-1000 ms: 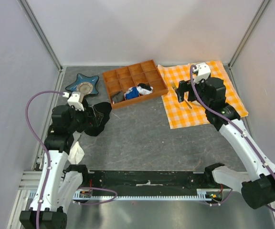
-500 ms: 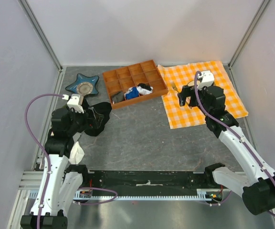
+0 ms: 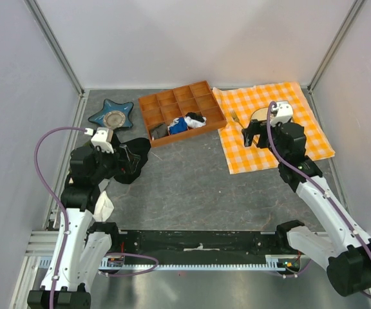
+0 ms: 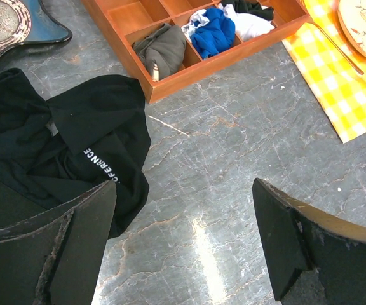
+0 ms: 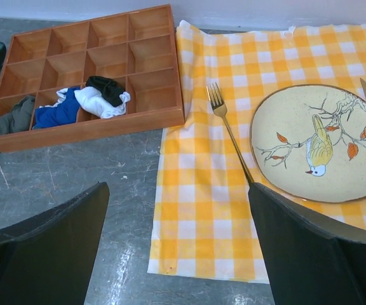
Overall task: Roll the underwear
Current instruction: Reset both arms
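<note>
Two wide-open, empty claws: left claw (image 4: 184,244) and right claw (image 5: 178,251), both well apart from the underwear (image 5: 101,99) in the tray (image 5: 81,131).

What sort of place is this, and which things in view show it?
Probably a robot lab test cell, not a home: plain white panels box in the table, and household props, a wooden compartment tray and checked cloth, are staged there.
</note>
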You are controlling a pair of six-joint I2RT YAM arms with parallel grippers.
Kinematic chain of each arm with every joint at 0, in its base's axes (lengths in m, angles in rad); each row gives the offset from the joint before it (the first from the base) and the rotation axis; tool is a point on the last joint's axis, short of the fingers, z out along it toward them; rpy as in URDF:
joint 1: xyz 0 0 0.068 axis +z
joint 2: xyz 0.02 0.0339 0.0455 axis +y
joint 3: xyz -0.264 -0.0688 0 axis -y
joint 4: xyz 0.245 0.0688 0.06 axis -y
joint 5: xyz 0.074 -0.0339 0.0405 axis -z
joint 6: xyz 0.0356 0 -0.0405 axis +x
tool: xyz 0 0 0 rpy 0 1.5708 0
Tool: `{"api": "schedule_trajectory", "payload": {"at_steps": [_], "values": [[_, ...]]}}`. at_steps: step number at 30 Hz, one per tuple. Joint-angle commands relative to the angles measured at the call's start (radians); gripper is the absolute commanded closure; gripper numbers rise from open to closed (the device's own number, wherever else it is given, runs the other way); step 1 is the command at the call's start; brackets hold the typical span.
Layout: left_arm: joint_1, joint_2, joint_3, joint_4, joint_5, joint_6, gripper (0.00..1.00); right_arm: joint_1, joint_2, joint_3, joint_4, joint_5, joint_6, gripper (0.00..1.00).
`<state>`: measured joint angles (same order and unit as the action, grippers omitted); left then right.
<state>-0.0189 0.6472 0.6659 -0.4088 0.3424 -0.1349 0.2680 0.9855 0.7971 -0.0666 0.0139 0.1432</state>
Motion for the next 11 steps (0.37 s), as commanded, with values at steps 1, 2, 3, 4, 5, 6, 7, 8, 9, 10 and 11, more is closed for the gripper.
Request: {"api": "schedule_trajectory", "payload": {"at_steps": [1, 2, 3, 4, 5, 6, 7, 8, 9, 10, 11], "values": [[-0.001, -0.011, -0.005, 0.039, -0.005, -0.011, 0.07, -0.006, -0.056, -0.004, 0.056, -0.005, 0.029, 0.02], [-0.001, -0.011, -0.005, 0.039, -0.003, -0.011, 0.07, -0.006, -0.064, -0.006, 0.059, 0.000, 0.029, 0.02], [-0.001, -0.012, -0.005, 0.039, -0.005, -0.011, 0.07, -0.006, -0.077, -0.007, 0.059, 0.003, 0.030, 0.02], [-0.001, -0.012, -0.005, 0.039, -0.006, -0.011, 0.07, -0.006, -0.083, -0.009, 0.059, 0.004, 0.029, 0.02], [-0.001, -0.012, -0.005, 0.041, -0.005, -0.011, 0.07, -0.006, -0.090, -0.009, 0.059, 0.008, 0.029, 0.02], [-0.003, -0.011, -0.006, 0.039, -0.006, -0.011, 0.06, -0.006, -0.100, -0.012, 0.059, 0.009, 0.027, 0.02], [-0.003, -0.011, -0.008, 0.041, -0.005, -0.011, 0.07, -0.007, -0.105, -0.013, 0.059, 0.009, 0.030, 0.02], [-0.003, -0.009, -0.006, 0.041, -0.006, -0.011, 0.07, -0.007, -0.108, -0.015, 0.059, 0.009, 0.030, 0.02], [-0.003, -0.009, -0.006, 0.041, -0.008, -0.011, 0.07, -0.009, -0.113, -0.016, 0.059, 0.009, 0.030, 0.02], [-0.003, -0.008, -0.006, 0.041, -0.008, -0.011, 0.07, -0.010, -0.113, -0.015, 0.059, 0.014, 0.030, 0.02], [-0.003, -0.008, -0.006, 0.039, -0.006, -0.011, 0.07, -0.010, -0.114, -0.015, 0.057, 0.017, 0.030, 0.02]]}}
